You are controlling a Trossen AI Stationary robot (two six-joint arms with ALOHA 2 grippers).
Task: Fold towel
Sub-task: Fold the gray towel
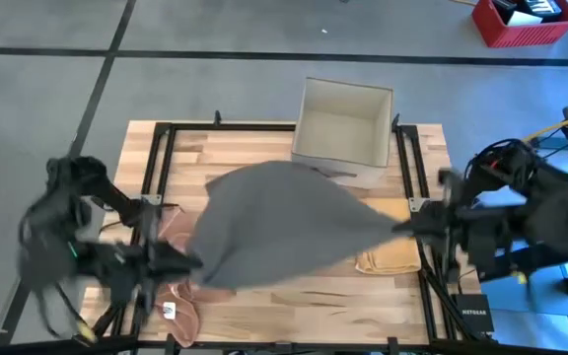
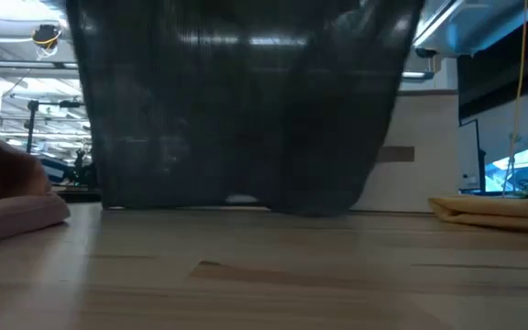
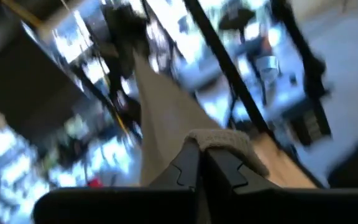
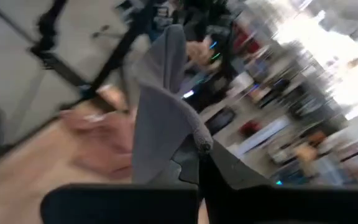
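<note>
A grey towel (image 1: 279,222) hangs stretched in the air between my two grippers above the wooden table. In the low view the grey towel (image 2: 236,101) is a dark curtain whose lower edge (image 2: 246,203) is at or just above the tabletop. My left gripper (image 1: 187,262) is at the towel's left near end, shut on it. My right gripper (image 1: 402,225) is at its right end, shut on it. Each wrist view shows its own fingers closed on grey cloth. My left gripper pinches the towel's corner (image 3: 219,140) between its two fingers, coming level from the table's left. The cloth bunches over the fingertips and runs away from them drawn taut, lifted. My right gripper pinches the towel's opposite corner (image 4: 194,134) between its two fingers, level from the table's right. The cloth folds over the fingertips and stretches off toward the left arm, lifted.
A white open box (image 1: 343,133) stands at the table's far edge. A pink towel (image 1: 180,296) lies under the left gripper, a folded yellow towel (image 1: 390,258) near the right gripper. A black frame (image 1: 156,177) borders the table. A red bin (image 1: 526,20) sits on the floor beyond.
</note>
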